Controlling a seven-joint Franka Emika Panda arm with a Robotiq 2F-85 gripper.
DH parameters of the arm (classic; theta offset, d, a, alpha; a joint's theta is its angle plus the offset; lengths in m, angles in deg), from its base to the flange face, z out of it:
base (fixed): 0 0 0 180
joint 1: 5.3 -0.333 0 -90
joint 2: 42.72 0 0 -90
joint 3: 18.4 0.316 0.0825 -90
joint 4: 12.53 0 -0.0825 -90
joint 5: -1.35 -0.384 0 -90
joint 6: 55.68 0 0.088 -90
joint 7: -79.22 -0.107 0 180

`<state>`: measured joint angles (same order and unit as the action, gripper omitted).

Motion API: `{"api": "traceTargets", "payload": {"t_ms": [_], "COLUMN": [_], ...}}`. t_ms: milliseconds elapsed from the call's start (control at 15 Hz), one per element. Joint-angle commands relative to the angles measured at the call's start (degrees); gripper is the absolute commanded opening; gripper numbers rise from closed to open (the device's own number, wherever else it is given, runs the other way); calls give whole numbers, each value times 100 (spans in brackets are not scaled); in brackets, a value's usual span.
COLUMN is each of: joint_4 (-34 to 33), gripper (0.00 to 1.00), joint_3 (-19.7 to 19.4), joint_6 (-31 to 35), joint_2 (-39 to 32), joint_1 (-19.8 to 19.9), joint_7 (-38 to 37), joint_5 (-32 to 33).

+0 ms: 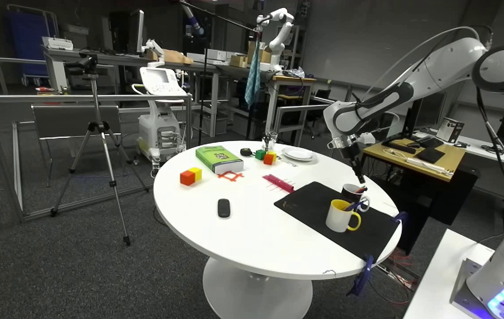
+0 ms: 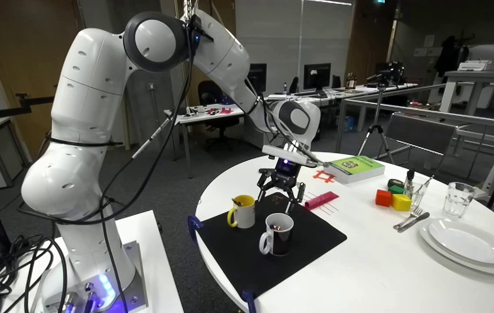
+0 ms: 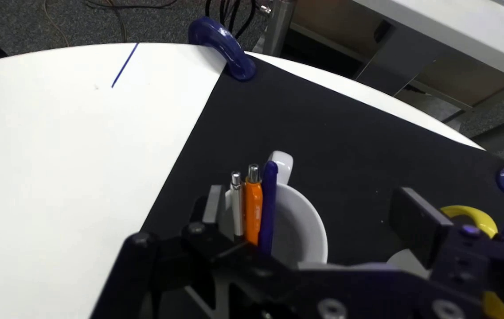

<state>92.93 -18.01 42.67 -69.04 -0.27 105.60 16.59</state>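
Note:
My gripper point(image 2: 274, 206) is open and empty above the black mat point(image 2: 240, 258). It also shows from the side in an exterior view point(image 1: 361, 178). In the wrist view its fingers point(image 3: 316, 210) stand wide apart. The left finger there is beside a silver pen point(image 3: 237, 206), an orange pen point(image 3: 253, 210) and a dark blue pen point(image 3: 268, 204), which lean in a dark mug with a white inside point(image 3: 307, 221). That mug point(image 2: 282, 241) stands upright on the mat. A white mug with yellow handle point(image 2: 245, 216) stands beside it, with pens inside; the right finger partly hides it in the wrist view.
Blue clamps point(image 1: 362, 277) hold the mat at the table edge. A pink holder point(image 2: 321, 200), green book point(image 1: 220, 158), coloured cubes point(image 1: 190, 176), black mouse point(image 1: 224, 208), plates point(image 2: 468, 241), cutlery point(image 2: 412, 219) and glasses point(image 2: 457, 200) are on the round white table point(image 1: 252, 239).

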Motion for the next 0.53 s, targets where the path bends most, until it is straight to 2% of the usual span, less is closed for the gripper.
{"api": "traceTargets", "payload": {"t_ms": [0, 467], "joint_4": [-63, -65], "gripper": [100, 100], "joint_3": [30, 72], "joint_6": [45, -123], "joint_2": [-95, -165], "joint_1": [-26, -77], "joint_7": [10, -136], "joint_5": [18, -153]}}
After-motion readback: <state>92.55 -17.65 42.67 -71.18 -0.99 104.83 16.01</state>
